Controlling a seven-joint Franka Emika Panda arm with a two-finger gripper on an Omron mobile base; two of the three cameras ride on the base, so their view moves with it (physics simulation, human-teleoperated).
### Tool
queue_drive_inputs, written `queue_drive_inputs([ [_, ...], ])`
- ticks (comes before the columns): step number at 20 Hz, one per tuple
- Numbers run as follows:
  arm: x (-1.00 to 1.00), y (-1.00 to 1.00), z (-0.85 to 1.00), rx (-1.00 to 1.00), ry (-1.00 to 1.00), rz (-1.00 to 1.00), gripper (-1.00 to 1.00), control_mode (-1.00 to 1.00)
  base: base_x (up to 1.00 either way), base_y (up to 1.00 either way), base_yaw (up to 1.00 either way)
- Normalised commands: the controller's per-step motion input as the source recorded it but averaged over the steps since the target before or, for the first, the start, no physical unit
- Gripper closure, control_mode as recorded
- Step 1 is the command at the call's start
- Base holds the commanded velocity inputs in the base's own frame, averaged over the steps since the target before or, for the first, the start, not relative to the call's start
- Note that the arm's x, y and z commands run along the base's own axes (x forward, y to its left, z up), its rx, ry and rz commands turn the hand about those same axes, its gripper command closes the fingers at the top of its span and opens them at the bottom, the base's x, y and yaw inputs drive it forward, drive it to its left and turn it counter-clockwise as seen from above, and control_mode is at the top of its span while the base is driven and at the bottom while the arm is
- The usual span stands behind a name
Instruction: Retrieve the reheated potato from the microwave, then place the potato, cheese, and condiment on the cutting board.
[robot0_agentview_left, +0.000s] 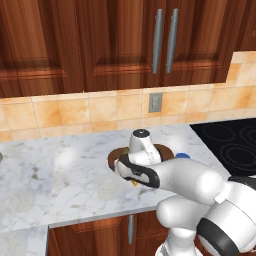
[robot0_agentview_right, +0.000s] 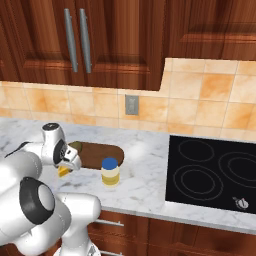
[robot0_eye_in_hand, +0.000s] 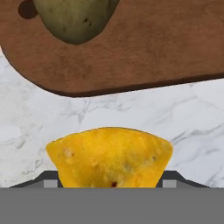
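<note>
In the hand view the yellow cheese (robot0_eye_in_hand: 109, 157) wedge sits between my gripper's (robot0_eye_in_hand: 110, 183) two fingertips, which press against its sides. It is over the marble counter, just short of the dark brown cutting board's (robot0_eye_in_hand: 144, 48) near edge. The olive-brown potato (robot0_eye_in_hand: 74, 17) lies on the board near its end. From the right base view my gripper (robot0_agentview_right: 67, 167) points down at the cheese (robot0_agentview_right: 63, 171) beside the cutting board (robot0_agentview_right: 100, 152), and the condiment (robot0_agentview_right: 110, 171) bottle stands upright on the counter in front of the board's right end. The microwave is out of view.
A black cooktop (robot0_agentview_right: 210, 175) lies to the right of the marble counter (robot0_agentview_left: 60, 175). A tiled backsplash with a wall outlet (robot0_agentview_right: 131, 105) runs behind, and wooden cabinets (robot0_agentview_left: 125, 40) hang above. The counter's front edge is just below the bottle.
</note>
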Motion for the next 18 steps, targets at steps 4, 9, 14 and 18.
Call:
queue_drive_inputs([
  [4, 0.08, -0.31, 0.33, 0.0, 0.01, 0.0, 1.0, -1.0, 0.0, 0.0, 0.0],
  [9, 0.27, -0.3, 0.15, 0.0, 0.06, 0.01, 1.0, -1.0, 0.0, 0.0, 0.0],
  [14, 0.41, -0.26, 0.02, 0.0, 0.03, 0.05, 1.0, -1.0, 0.0, 0.0, 0.0],
  [18, 0.44, -0.17, 0.04, 0.0, 0.0, 0.06, 1.0, -1.0, 0.0, 0.0, 0.0],
])
